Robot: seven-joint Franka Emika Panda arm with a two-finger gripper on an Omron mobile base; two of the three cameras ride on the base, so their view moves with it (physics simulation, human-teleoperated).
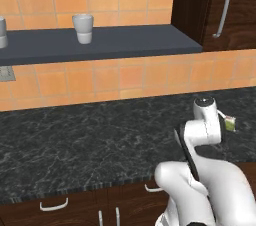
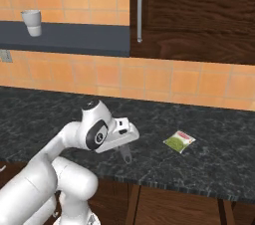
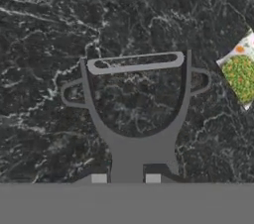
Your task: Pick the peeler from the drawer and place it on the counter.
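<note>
One peeler [image 3: 135, 114] I note clamped by its handle between my gripper [image 3: 126, 179] fingers, hanging over the black counter [image 3: 44, 34], green-and-white packet [image 3: 240, 72] lying nearby.

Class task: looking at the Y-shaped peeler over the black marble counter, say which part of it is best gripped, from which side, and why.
Grip the peeler by its flat stem, coming in from the stem end along its length. That is where the gripper sits in the hand view, jaws shut on it. The stem is narrow and solid; the forked arms and thin blade bar at the far end spread wide and leave open gaps.
</note>
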